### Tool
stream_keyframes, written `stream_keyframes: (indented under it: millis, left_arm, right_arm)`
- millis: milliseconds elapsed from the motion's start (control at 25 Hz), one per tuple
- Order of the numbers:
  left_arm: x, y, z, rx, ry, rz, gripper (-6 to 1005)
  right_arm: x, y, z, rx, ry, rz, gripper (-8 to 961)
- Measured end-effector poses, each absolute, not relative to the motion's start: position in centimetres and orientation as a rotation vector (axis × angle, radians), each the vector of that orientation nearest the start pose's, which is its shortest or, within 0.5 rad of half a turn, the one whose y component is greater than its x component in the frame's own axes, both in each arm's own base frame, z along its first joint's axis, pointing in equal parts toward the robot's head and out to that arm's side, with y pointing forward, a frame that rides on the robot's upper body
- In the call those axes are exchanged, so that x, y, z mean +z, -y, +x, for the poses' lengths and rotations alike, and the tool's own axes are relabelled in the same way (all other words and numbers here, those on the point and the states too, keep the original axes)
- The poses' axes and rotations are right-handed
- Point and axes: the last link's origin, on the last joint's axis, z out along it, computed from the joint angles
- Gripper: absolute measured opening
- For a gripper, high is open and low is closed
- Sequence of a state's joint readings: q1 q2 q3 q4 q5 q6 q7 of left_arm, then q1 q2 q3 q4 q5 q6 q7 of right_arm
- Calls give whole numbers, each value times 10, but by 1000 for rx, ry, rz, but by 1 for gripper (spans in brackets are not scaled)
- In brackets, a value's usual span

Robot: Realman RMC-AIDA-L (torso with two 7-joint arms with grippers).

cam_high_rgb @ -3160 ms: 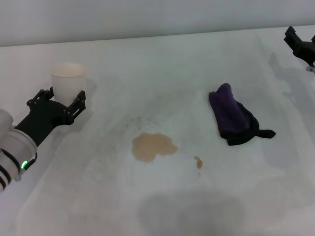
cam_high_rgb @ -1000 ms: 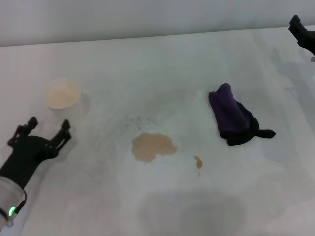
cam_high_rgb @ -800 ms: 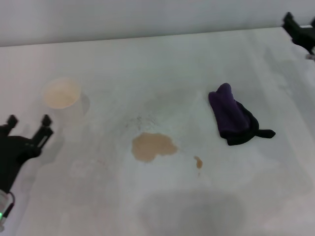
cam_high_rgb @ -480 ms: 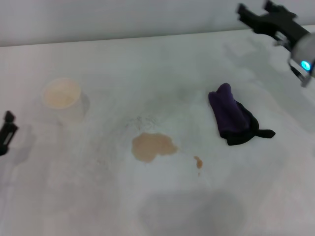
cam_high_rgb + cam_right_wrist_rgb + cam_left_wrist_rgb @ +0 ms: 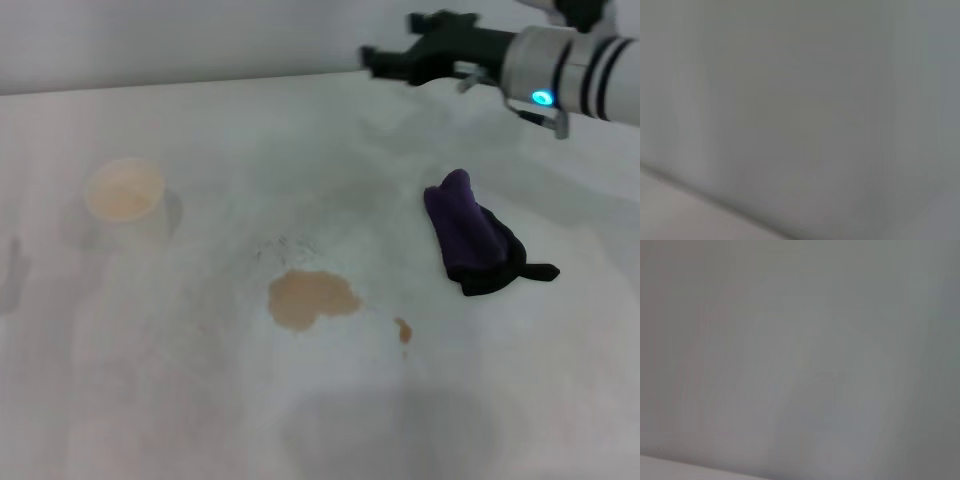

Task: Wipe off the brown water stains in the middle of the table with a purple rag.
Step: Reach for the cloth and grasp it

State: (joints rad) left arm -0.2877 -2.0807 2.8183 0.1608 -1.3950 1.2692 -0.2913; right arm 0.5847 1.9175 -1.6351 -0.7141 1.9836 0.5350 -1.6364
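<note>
The purple rag [image 5: 470, 237] lies bunched on the white table [image 5: 300, 420], right of centre, its black tail pointing right. The brown water stains sit in the middle: a tan blotch [image 5: 312, 298] and a small droplet [image 5: 403, 329] to its right. My right gripper [image 5: 392, 40] hangs high over the table's far edge, beyond the rag and left of it, pointing left. Its fingers look open with nothing between them. My left gripper is out of the head view. Both wrist views show only blank grey.
A cream paper cup [image 5: 124, 195] stands upright at the left of the table, with tan liquid in it. Faint grey speckles [image 5: 288, 245] lie just beyond the blotch.
My left gripper let go of the cup, drew back and left the view at the left edge. My right arm swung in from the far right corner towards the left, above the table's far edge.
</note>
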Motion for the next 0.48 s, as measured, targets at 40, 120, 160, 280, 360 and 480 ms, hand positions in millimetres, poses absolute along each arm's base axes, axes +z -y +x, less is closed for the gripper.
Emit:
stream_keyframes:
  millis: [40, 120, 160, 280, 360, 480]
  left_arm:
    - [-18, -266, -370, -747, 773, -1470, 885]
    - [-15, -271, -369, -749, 767, -1459, 884]
    - [-14, -273, -368, -750, 761, -1457, 884]
    - [-10, -280, -367, -749, 746, -1452, 884]
    - [-8, -283, -367, -749, 738, -1450, 884]
    - [-5, -287, -366, -744, 723, -1448, 885]
  right_arm:
    - [-5, -433, 221, 454, -641, -2281, 871]
    - [-10, -428, 207, 431, -613, -2376, 871]
    - [-12, -425, 201, 413, -608, -2416, 870]
    - [-16, -419, 192, 297, -646, -2476, 870]
    - [-15, -418, 190, 200, -677, -2470, 870]
    - [-11, -411, 189, 84, -713, -2447, 870]
